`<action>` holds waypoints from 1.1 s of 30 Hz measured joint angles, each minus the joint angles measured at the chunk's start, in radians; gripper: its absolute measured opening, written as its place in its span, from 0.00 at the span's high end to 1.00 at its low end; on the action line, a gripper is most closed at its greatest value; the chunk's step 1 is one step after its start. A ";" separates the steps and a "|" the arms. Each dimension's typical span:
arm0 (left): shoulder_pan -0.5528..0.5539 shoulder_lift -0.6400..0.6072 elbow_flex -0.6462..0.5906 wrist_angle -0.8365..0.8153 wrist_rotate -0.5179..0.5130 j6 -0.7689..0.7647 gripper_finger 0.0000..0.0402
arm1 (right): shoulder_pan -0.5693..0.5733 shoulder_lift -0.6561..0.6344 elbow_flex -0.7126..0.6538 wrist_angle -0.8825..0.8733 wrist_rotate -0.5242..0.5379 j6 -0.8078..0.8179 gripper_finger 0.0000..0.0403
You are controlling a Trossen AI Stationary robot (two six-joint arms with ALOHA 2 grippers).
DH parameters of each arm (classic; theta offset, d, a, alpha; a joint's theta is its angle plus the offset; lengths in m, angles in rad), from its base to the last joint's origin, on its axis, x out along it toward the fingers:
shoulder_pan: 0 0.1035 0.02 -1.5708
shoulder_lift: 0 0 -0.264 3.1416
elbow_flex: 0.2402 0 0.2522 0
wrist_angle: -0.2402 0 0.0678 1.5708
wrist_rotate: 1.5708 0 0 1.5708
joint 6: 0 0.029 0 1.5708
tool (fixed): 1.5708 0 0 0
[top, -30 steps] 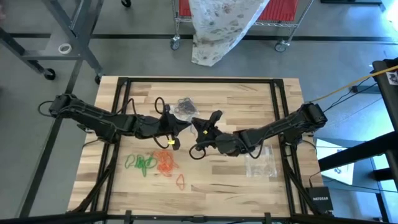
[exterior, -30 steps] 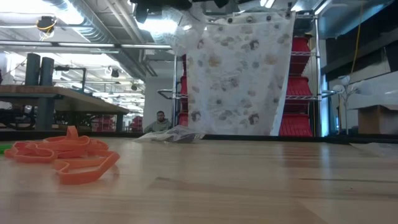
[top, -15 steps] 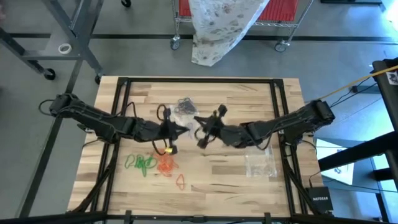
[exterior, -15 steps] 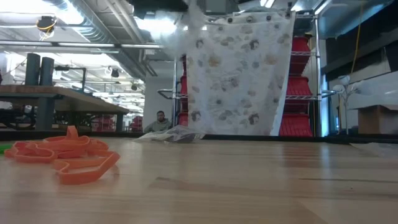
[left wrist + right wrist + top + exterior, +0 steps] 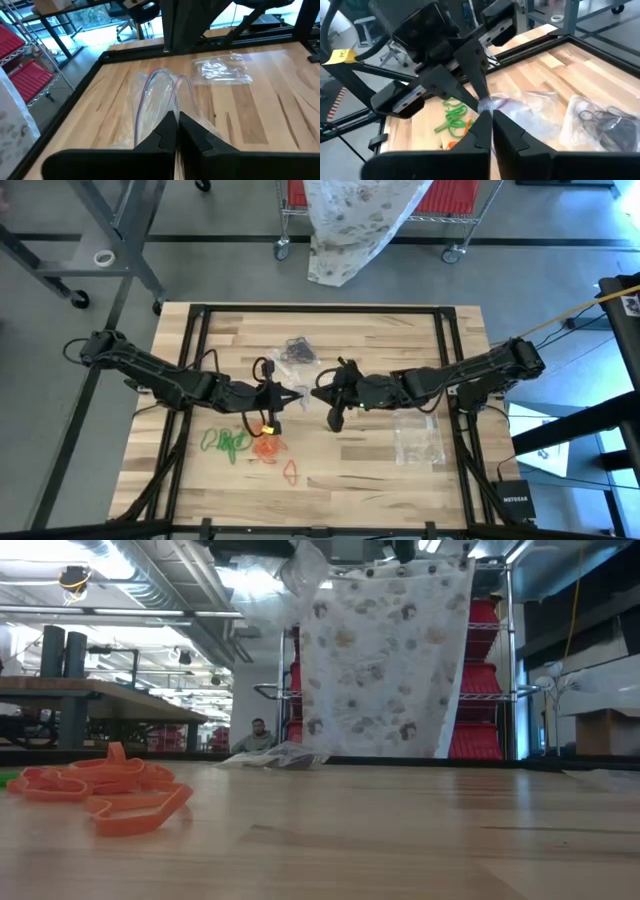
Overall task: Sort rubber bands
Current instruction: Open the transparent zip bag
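Both grippers meet over the middle of the table, the left shut on one clear plastic bag [image 5: 159,97], the right shut on nothing. My left gripper [image 5: 300,392] comes from the table's left, my right gripper [image 5: 320,391] from its right, tips almost touching. In the low view the bag [image 5: 305,565] hangs high above the table. Loose green rubber bands [image 5: 228,443] and orange rubber bands [image 5: 267,446] lie on the table nearer the front, with one orange band [image 5: 290,471] apart. Black rubber bands lie inside another clear bag [image 5: 298,350] near the far edge. My left gripper pinches the clear bag between its two fingers at the edge with the pink and blue zip line [image 5: 167,107]. The fingers come nearly level from the table's left. The bag is lifted clear of the table. My right gripper is shut and empty near the same bag's upper edge [image 5: 487,105], right beside the left gripper's fingertips [image 5: 479,90]. It comes nearly level from the table's right. The bag sags slack beyond the fingers, clear of the table.
A third clear bag [image 5: 418,442] lies flat at the table's right front. A black frame [image 5: 448,350] runs round the tabletop. Behind the table stand a wire cart and a hanging patterned sheet [image 5: 385,650]; a person [image 5: 258,735] sits far off in the room.
My right gripper has rolled about its own axis and shifted a little toward the table's front. My left gripper has rolled slightly and shifted a bit toward the table's front. The clear bag is still in the top of the low view.
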 joint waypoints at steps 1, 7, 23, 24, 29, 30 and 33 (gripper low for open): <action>0.000 0.000 0.000 0.004 0.000 0.000 1.00 | 0.000 -0.001 0.001 -0.012 0.002 0.002 0.97; -0.002 -0.001 0.000 0.025 -0.001 -0.033 1.00 | 0.013 -0.001 -0.031 -0.062 0.019 0.036 0.79; -0.001 -0.003 0.000 0.127 -0.001 -0.121 1.00 | 0.062 0.045 -0.143 0.160 0.081 0.040 0.68; -0.001 -0.003 0.000 0.126 -0.001 -0.123 1.00 | 0.061 0.047 -0.143 0.168 0.080 0.039 0.68; -0.001 -0.003 0.001 0.121 -0.001 -0.141 1.00 | 0.061 0.047 -0.143 0.160 0.098 0.015 0.69; -0.001 -0.003 0.001 0.117 -0.001 -0.143 1.00 | 0.061 0.047 -0.143 0.162 0.098 0.008 0.69; -0.001 -0.003 0.001 0.115 -0.001 -0.143 1.00 | 0.061 0.047 -0.143 0.162 0.082 -0.014 0.69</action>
